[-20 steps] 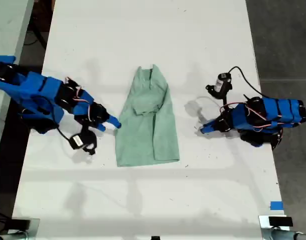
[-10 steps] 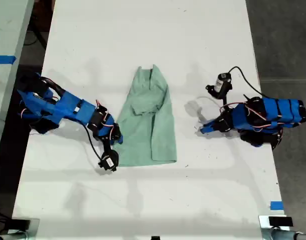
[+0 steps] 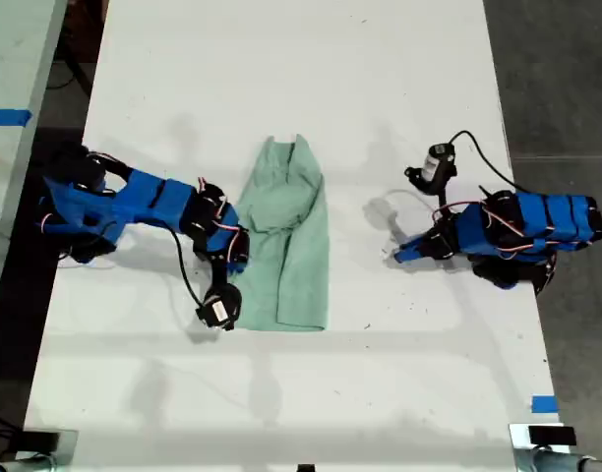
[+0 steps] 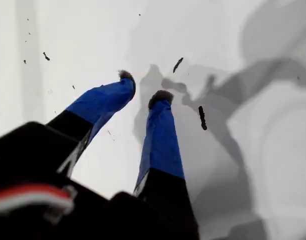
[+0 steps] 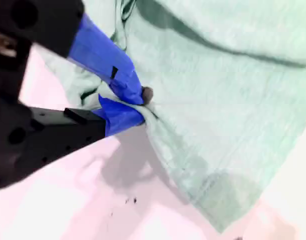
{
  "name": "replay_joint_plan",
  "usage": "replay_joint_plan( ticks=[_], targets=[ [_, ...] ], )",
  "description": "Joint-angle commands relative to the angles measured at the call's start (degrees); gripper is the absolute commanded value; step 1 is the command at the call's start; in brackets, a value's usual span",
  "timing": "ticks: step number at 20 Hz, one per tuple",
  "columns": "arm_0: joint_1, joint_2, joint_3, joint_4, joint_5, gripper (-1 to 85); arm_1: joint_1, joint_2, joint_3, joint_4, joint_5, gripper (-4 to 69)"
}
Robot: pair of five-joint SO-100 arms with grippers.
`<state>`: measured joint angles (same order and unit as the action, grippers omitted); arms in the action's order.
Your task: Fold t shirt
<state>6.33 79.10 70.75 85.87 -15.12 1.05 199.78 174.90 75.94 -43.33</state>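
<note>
The pale mint-green t shirt (image 3: 293, 246) lies as a long narrow wrinkled strip in the middle of the white table (image 3: 281, 79). My second gripper (image 3: 238, 258) is at the shirt's long edge on the exterior view's left. In the second wrist view my second gripper (image 5: 141, 102) is shut on a fold of the t shirt (image 5: 223, 95) at that edge. My first gripper (image 3: 397, 256) rests low over bare table on the exterior view's right, well apart from the shirt. In the first wrist view my first gripper (image 4: 143, 89) is open by a narrow gap with nothing in it.
A small wrist camera on a black cable (image 3: 437, 163) sticks out beside the first arm. Blue tape (image 3: 543, 404) marks the table near the exterior view's lower right. A second table (image 3: 11, 59) runs along the exterior view's left, across a dark gap.
My second arm swung in from the exterior view's left and shut on the shirt's edge. The shirt has become narrower. My first arm has not moved.
</note>
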Motion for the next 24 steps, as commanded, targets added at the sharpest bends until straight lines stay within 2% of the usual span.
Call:
replay_joint_plan(
  ticks=[1,2,3,4,6,8,9,10,12,14,16,19,20,21,22,23,24],
  targets=[
    [-2.81,-4.48,-14.59,-4.83,8.79,-0.3,0.18,0.79,3.34,0.09,-0.88,9.3],
    [-3.34,-5.54,-14.59,-7.91,10.46,5.0,0.18,0.79,3.34,0.09,-0.88,9.3],
    [-3.34,-6.59,-14.59,-12.04,12.66,17.8,0.18,0.79,3.34,0.09,-0.88,9.3],
    [-3.08,-7.38,-14.59,-16.44,14.59,21.4,0.18,0.79,3.34,0.09,-0.88,9.3],
    [-2.72,-7.65,-14.59,-20.39,16.61,23.8,0.18,0.79,3.34,0.09,-0.88,9.3],
    [-3.25,-4.66,-13.89,-18.11,16.08,21.9,0.18,0.79,3.34,0.09,-0.88,9.3],
    [-3.78,-1.23,-13.18,-14.5,14.85,9.0,0.18,0.79,3.34,0.09,-0.88,9.3],
    [-4.31,4.13,-11.34,-10.55,13.27,-0.2,0.18,0.79,3.34,0.09,-0.88,9.3],
    [-4.39,18.9,-6.77,-4.66,11.25,-0.2,0.18,0.79,3.34,0.09,-0.88,9.3],
    [-5.62,38.14,5.54,-4.13,10.72,-0.2,0.18,0.79,3.34,0.09,-0.88,9.3],
    [-7.65,59.06,30.76,-10.99,10.81,-0.2,0.18,0.79,3.34,0.09,-0.88,9.3],
    [-15.91,91.23,79.54,-29.09,13.89,1.7,0.18,0.79,3.34,0.09,-0.88,9.3],
    [-17.49,109.95,94.13,-30.67,13.18,8.1,0.18,0.79,3.34,0.09,-0.88,9.3],
    [-17.14,127.27,106.0,-28.3,11.69,9.5,0.18,0.79,3.34,0.09,-0.88,9.3],
    [-14.06,125.33,107.23,-28.04,11.07,9.3,0.26,0.79,3.16,0.44,-0.53,9.3],
    [-12.57,124.8,111.53,-33.13,11.25,8.7,0.26,0.79,3.16,0.53,-0.97,8.7],
    [-11.25,127.0,115.58,-34.72,8.79,10.4,0.26,0.79,3.08,0.7,-1.14,8.5]
  ],
)
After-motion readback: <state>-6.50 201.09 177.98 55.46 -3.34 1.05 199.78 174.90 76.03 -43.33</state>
